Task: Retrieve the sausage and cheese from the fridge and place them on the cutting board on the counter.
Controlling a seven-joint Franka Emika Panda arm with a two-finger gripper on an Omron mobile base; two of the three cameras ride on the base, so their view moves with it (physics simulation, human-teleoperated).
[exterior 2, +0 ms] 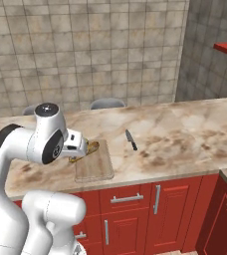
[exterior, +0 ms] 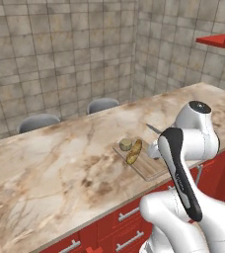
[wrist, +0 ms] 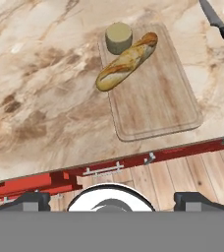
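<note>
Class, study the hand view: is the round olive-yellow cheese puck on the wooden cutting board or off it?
On it: the round olive-yellow cheese puck sits at a corner of the light-tan wooden cutting board, touching the golden sausage.

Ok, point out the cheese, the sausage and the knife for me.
cheese [wrist: 119, 37], hand view, on its flat round top.
sausage, hand view, on the middle of its skin.
knife [wrist: 218, 24], hand view, where the blade meets the dark handle.

Olive-yellow cheese [wrist: 119, 37] upright on cutting board [wrist: 158, 103]
</note>
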